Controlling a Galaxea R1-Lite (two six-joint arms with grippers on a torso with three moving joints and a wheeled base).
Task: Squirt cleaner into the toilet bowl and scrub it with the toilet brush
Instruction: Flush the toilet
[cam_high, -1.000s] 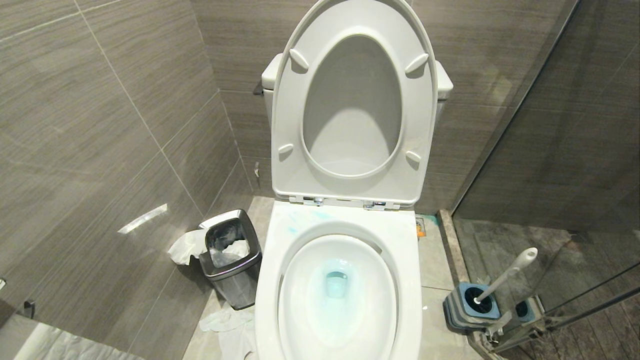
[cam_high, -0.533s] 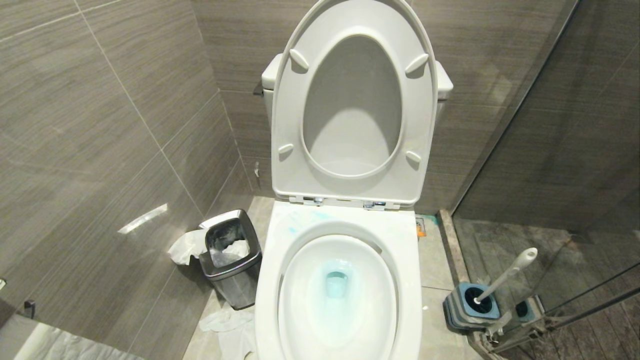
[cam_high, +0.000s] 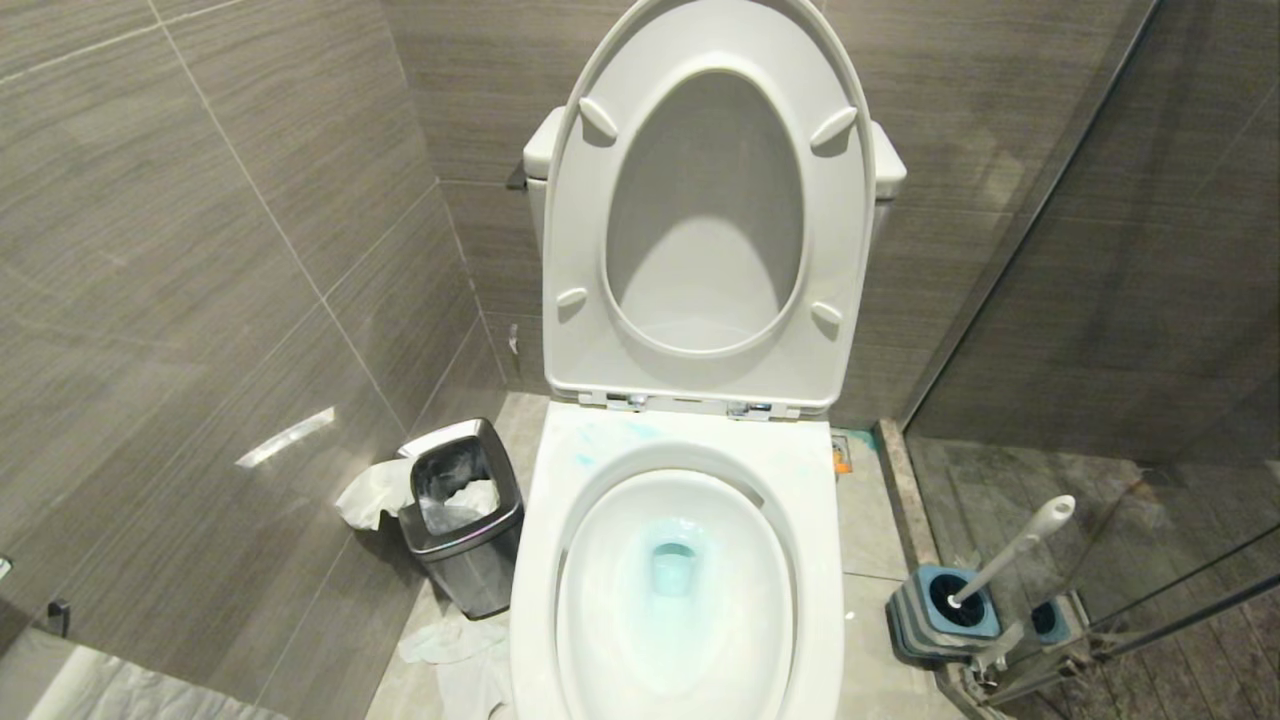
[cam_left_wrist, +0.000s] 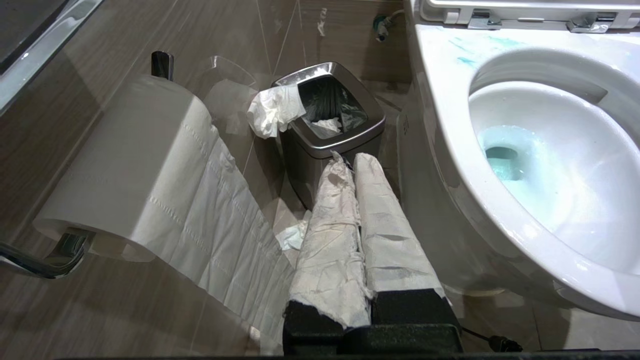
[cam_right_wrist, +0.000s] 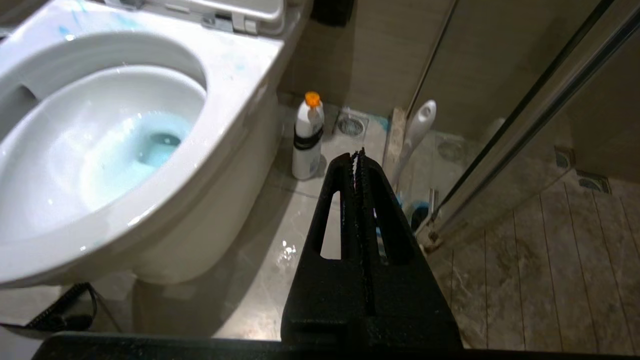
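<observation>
Looks like wrap-up or restart: toilet bowl (cam_high: 675, 590), lower centre of head view, has pale-blue water w/ cleaner (cam_high: 672, 565), toilet brush (cam_high: 1010, 550) parked lower right; left gripper (cam_left_wrist: 350, 157) & right gripper (cam_right_wrist: 357, 154) fingers closed, empty; next probably grab brush.

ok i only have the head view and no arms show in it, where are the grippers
Observer: The right gripper hangs shut and empty over the floor, right of the bowl.
Operator: and the left
Observer: The left gripper is shut too, its fingers wrapped in white paper, pointing toward the bin.
Operator: what's that orange bit low on the right
Observer: It is the cap of a white bottle, standing upright on the floor beside the bowl, not far from the brush.
</observation>
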